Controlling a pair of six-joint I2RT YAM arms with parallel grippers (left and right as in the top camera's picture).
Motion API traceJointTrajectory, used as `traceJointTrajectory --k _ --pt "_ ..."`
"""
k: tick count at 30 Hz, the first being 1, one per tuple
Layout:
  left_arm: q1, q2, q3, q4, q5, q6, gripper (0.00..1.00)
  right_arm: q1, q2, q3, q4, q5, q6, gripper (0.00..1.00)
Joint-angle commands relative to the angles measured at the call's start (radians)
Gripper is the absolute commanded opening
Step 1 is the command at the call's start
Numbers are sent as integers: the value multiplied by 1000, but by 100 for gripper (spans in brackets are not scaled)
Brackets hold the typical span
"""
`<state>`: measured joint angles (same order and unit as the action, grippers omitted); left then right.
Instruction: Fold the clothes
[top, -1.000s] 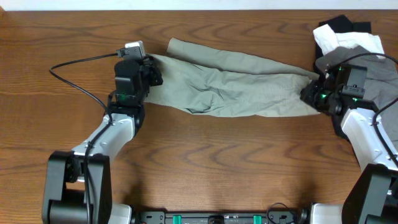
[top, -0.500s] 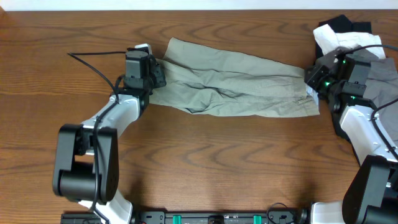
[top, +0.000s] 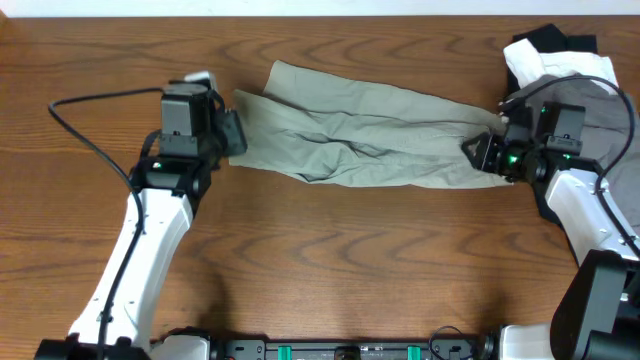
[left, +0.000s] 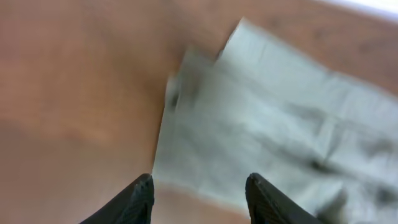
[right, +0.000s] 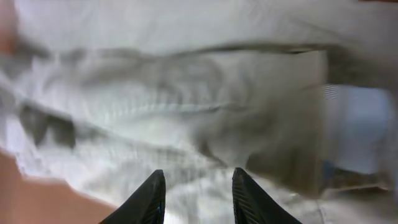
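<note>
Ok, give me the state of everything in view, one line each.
Light khaki-green woven shorts: lying stretched out, wrinkled.
Left hand: open, at the shorts' left end, gripping nothing.
Right hand: open, over the shorts' right end.
Black, white and grey garments: crumpled in a heap.

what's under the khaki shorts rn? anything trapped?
Mostly bare wooden table shows along the edges of the shorts; a pale blue-white piece shows at the right end. Anything beneath the fabric is covered. The right tool partly hides their right end, so overlap with the garment pile there can't be judged.
</note>
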<state>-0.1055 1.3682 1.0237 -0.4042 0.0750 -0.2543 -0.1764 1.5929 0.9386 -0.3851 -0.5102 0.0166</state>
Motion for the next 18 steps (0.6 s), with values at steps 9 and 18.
traceJointTrajectory --k 9,18 --pt "3 32 3 -220 -5 6 50 192 -17 11 -13 344 -439 55" --pt "3 32 3 -224 -5 6 50 203 -16 11 57 460 -579 61"
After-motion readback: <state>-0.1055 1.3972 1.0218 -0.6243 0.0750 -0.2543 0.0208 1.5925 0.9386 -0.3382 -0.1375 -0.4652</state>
